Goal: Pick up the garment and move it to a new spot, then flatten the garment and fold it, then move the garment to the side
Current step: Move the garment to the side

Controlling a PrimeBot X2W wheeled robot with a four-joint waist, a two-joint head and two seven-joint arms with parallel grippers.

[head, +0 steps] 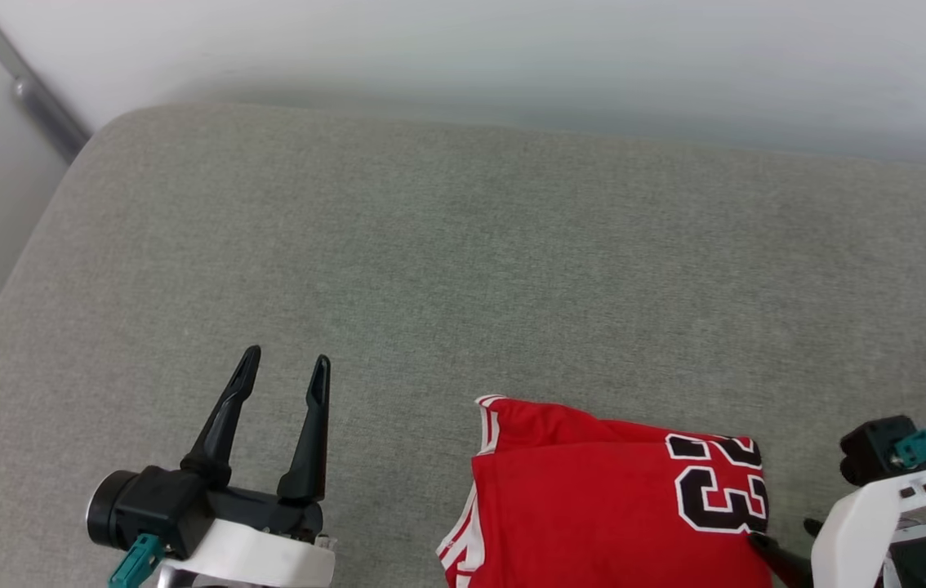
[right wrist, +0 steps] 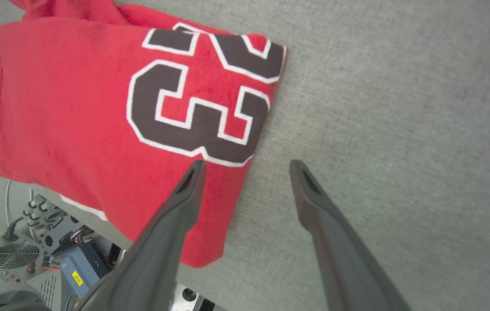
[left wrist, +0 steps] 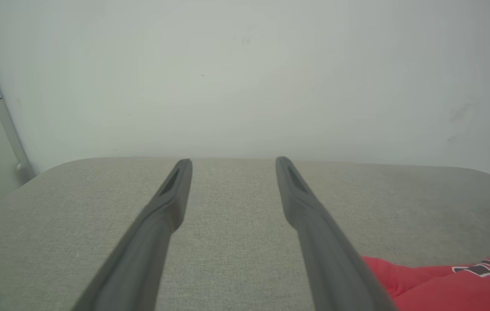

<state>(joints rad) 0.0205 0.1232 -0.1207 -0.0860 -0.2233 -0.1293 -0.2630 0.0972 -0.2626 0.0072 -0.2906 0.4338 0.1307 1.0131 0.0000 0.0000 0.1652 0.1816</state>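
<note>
– So, what does the head view give?
– A grey fabric-covered worktop against a pale wall. The garment lies folded at the near edge, right of centre. It is red, with striped trim along its left side and a black, white-edged "23" by its right fold.
– And the arms?
– The left gripper hangs over bare fabric at the lower left, well apart from the garment, its fingers spread with nothing between them. The right gripper sits at the garment's right edge. Little of its dark fingers shows past the white bracket, so the gap is hard to read there.
– Left wrist view?
– The left gripper points across the worktop toward the wall. Its fingers are wide apart and empty. A corner of the garment shows at the lower right, beyond the right-hand finger.
– Right wrist view?
– The right gripper looks down on the garment, its fingers clearly parted and holding nothing. One finger crosses the red cloth just below the number, and the other is over grey fabric beside the fold. I cannot tell whether the first touches the cloth.
– Anything else?
– The garment's near corner juts past the worktop's edge, above the robot's base electronics.
</note>
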